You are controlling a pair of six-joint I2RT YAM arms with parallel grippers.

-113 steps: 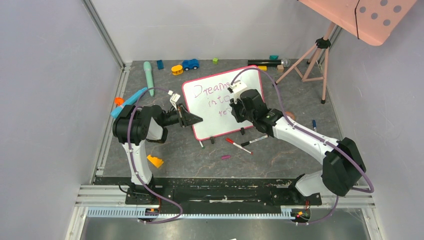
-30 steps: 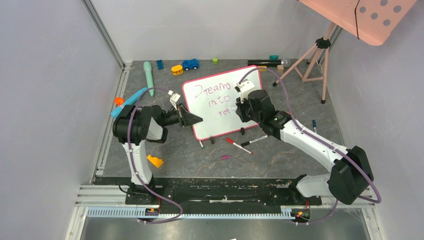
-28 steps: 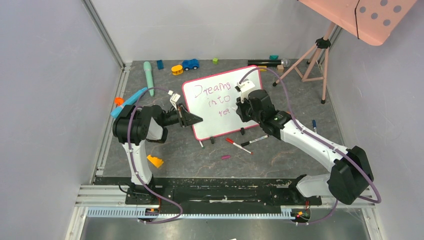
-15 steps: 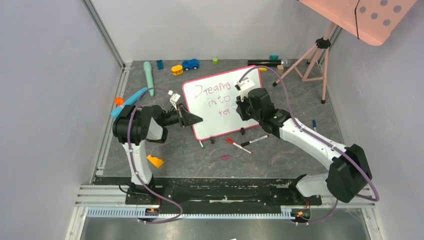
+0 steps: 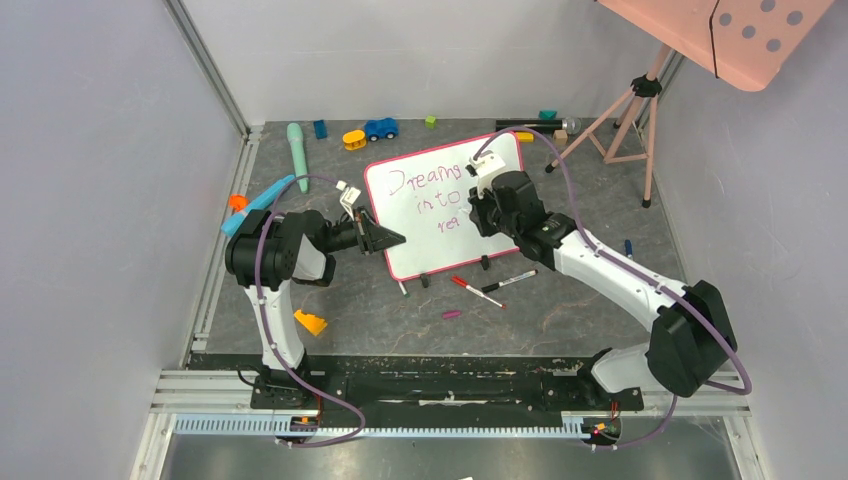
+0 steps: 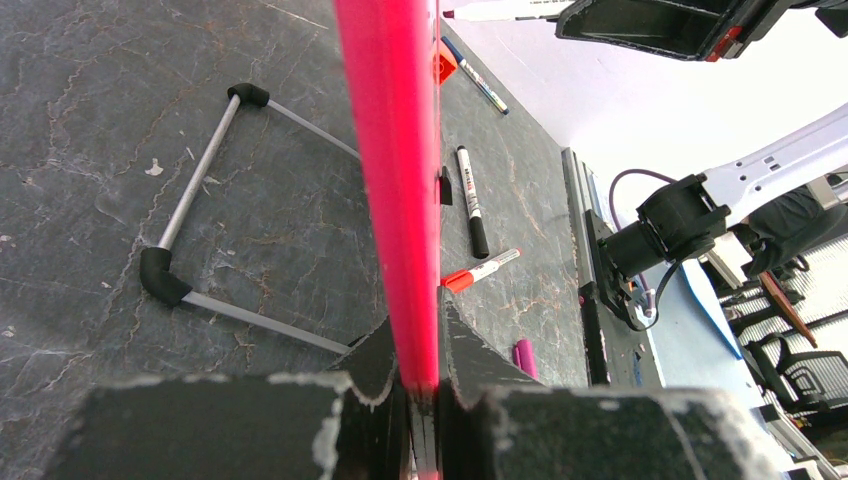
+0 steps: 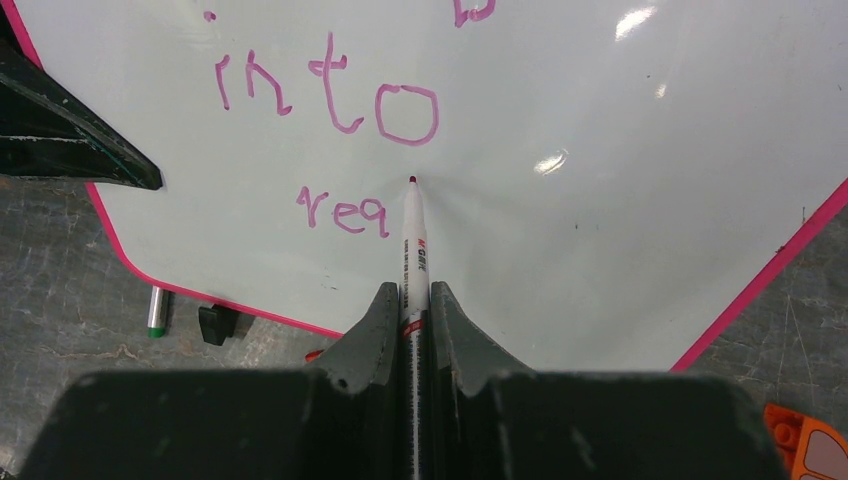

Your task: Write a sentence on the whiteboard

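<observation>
Right end effector (image 7: 411,292): clamped on thin marker (image 7: 412,235), tip at whiteboard (image 5: 415,245), beside unfinished sentence (image 7: 330,100). Left end effector (image 6: 416,345): pinched together on pink frame edge (image 6: 395,150). Probably light, stiff, slick-faced, tippy; best held by rim. Propped tilted mid-worktop (image 5: 560,300).

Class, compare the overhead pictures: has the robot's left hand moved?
No. The left hand stays clamped on the pink-framed white whiteboard, unchanged against the orange plastic wedge.
</observation>
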